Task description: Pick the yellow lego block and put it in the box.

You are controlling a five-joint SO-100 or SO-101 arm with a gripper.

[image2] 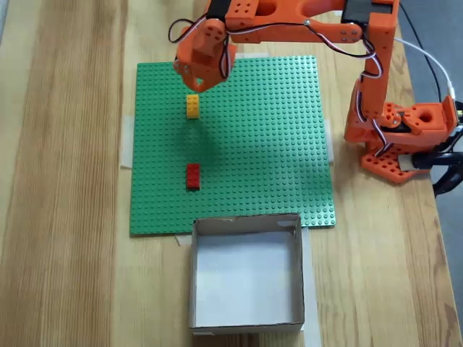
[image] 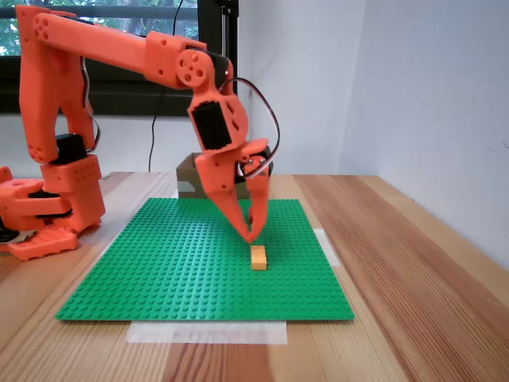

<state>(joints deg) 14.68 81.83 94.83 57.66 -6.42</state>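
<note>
My orange arm hangs its tool [image: 253, 235] just above the yellow lego block [image: 258, 257], fingertips drawn together to a point and holding nothing. The block sits flat on the green studded baseplate [image: 159, 270], not yet lifted. In the fixed view from above, the tool [image2: 197, 85] hovers right beside the block's far end [image2: 192, 105], and I cannot tell from either picture whether the tips touch it.

The box [image2: 246, 318] waits open and bare at the near edge of the baseplate in that view, well apart from the block, with a red brick [image2: 192, 176] lying on the plate between the two. In the side-on fixed view the box [image: 188, 177] shows as a brown shape behind the arm.

By my reading, the task has barely begun: the approach is made, but the grasp, the lift, the carry across the plate and the drop into the box are all left. I would need to spread the fingers before I can close them around the block on the green baseplate [image: 413, 270].
</note>
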